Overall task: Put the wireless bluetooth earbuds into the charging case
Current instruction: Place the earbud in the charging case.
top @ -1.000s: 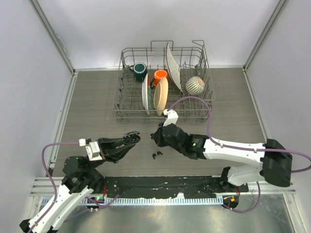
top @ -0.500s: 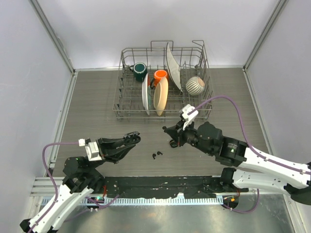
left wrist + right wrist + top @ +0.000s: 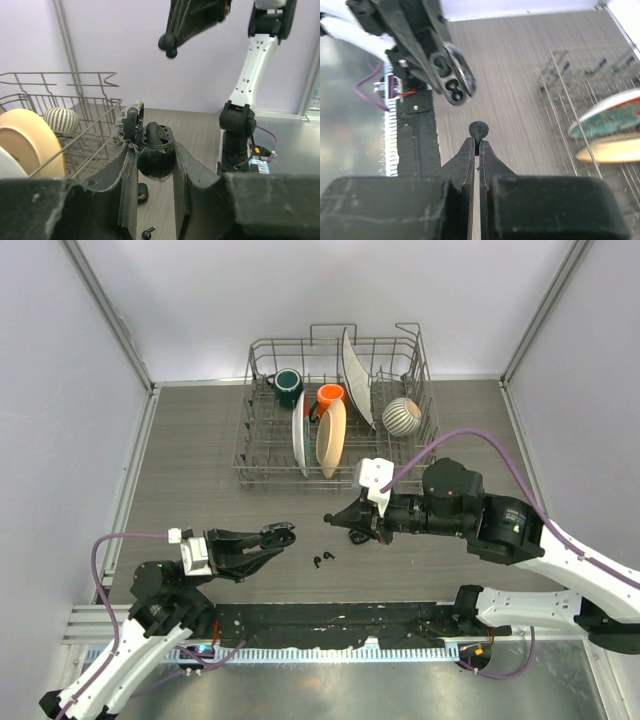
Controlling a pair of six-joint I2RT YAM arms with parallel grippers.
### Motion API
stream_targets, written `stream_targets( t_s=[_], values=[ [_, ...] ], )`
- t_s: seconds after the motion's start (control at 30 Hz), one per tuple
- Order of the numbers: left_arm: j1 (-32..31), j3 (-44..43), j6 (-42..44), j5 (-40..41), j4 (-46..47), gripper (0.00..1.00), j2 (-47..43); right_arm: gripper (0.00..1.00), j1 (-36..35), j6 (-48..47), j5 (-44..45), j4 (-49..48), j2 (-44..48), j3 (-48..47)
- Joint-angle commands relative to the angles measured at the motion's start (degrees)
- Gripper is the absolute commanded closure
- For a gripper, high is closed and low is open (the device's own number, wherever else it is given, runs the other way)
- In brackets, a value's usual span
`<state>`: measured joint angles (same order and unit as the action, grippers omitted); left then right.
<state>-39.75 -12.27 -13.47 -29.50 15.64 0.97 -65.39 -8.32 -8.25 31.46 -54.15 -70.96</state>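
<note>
I'm working the insertion step. My right jaws are pinched almost shut on one earbud (image 3: 479,130), gripping it by the stem with the rounded bud poking out past the tips. I'm holding it in the air just short of the charging case (image 3: 452,82). My left jaws are clamping the case by its sides, raised off the table (image 3: 200,460), with the lid (image 3: 131,122) hinged open and the two sockets facing the right arm. More loose earbuds (image 3: 322,560) are lying on the table below, between the arms. Next, I judge, I'm needing to line this earbud up with one socket, probably reorienting it first. Then I'm easing it in and releasing gently so the case isn't twisting in the left grip.
</note>
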Motion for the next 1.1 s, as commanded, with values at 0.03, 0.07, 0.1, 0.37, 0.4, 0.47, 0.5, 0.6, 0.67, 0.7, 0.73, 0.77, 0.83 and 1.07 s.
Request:
stream_targets(
  t_s=[0.03, 0.07, 0.1, 0.37, 0.4, 0.47, 0.5, 0.6, 0.67, 0.7, 0.73, 0.77, 0.83, 1.07],
  values=[
    [-0.2, -3.7, 0.2, -6.8, 2.1, 1.00, 4.0, 0.99, 0.1, -8.6, -13.6, 7.3, -4.1, -9.5],
    [-0.2, -3.7, 0.0, -6.8, 3.5, 1.00, 4.5, 0.99, 0.0, -9.3, -14.6, 7.8, -5.4, -10.9],
    [-0.2, -3.5, -0.2, -6.8, 4.3, 1.00, 5.3, 0.99, 0.0, -10.3, -14.9, 8.7, -6.0, -11.4],
    [-0.2, -5.6, -0.1, -8.7, 4.8, 1.00, 7.6, 0.99, 0.0, -17.6, -16.4, 8.7, -7.7, -11.7],
    [-0.2, -5.5, -0.1, -8.7, 4.8, 1.00, 7.5, 0.99, 0.1, -18.0, -16.9, 8.8, -7.9, -11.9],
    [-0.2, -5.3, -0.3, -8.7, 5.0, 1.00, 7.1, 0.99, 0.1, -19.6, -17.6, 9.2, -8.2, -13.0],
    [-0.2, -5.3, -0.4, -8.8, 5.2, 1.00, 7.0, 0.99, 0.0, -20.0, -18.0, 10.2, -8.5, -13.6],
    [-0.2, -5.3, -0.7, -9.3, 5.4, 1.00, 7.2, 0.99, 0.1, -21.4, -19.4, 11.7, -9.6, -14.9],
    [-0.2, -5.3, -0.8, -9.5, 5.4, 1.00, 7.6, 0.99, 0.0, -22.3, -20.5, 12.2, -10.2, -15.4],
    [-0.2, -5.4, -0.7, -9.7, 5.5, 1.00, 7.9, 0.99, 0.0, -22.6, -20.7, 12.7, -10.4, -15.5],
    [-0.2, -5.3, -0.8, -9.9, 5.7, 1.00, 8.2, 0.99, 0.1, -23.1, -21.1, 13.1, -10.4, -15.7],
    [-0.2, -5.4, -0.9, -9.9, 6.0, 1.00, 8.5, 0.99, 0.0, -24.1, -21.5, 14.1, -11.0, -16.1],
    [-0.2, -5.3, -0.8, -10.1, 6.6, 1.00, 8.9, 0.99, 0.0, -25.5, -22.1, 15.5, -11.7, -17.3],
    [-0.2, -5.5, -0.9, -10.5, 7.5, 1.00, 10.0, 0.99, 0.1, -30.3, -26.6, 19.3, -13.3, -19.5]
  ],
)
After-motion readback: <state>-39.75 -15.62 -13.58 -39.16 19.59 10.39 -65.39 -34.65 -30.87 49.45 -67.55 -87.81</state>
